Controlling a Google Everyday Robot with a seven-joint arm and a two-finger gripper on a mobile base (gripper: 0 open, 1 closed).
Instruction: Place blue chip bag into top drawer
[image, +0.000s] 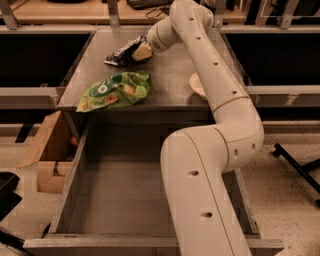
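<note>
Reaching over the far part of the grey counter (172, 65), the gripper (143, 50) is seen right against the blue chip bag (119, 55), touching its near end. Whether the bag is clamped or only touched can't be told. The bag is shown at the counter's back, crumpled, w/ white patches on dark foil, well apart from the top drawer (75, 185).

That drawer is pulled fully out below the counter's front edge. Its plain grey btm and thick side walls are exposed, and one side is covered by the robot's arm (210, 165), which passes above it.

A green chip bag (116, 90) is laid near the counter's front edge, btwn the blue bag and the drawer. A pale bowl (196, 84) is partly hidden behind the arm; its contents can't be made out.

On the floor beside the drawer, an open cardboard box (47, 145) is visible, contents unclear.
</note>
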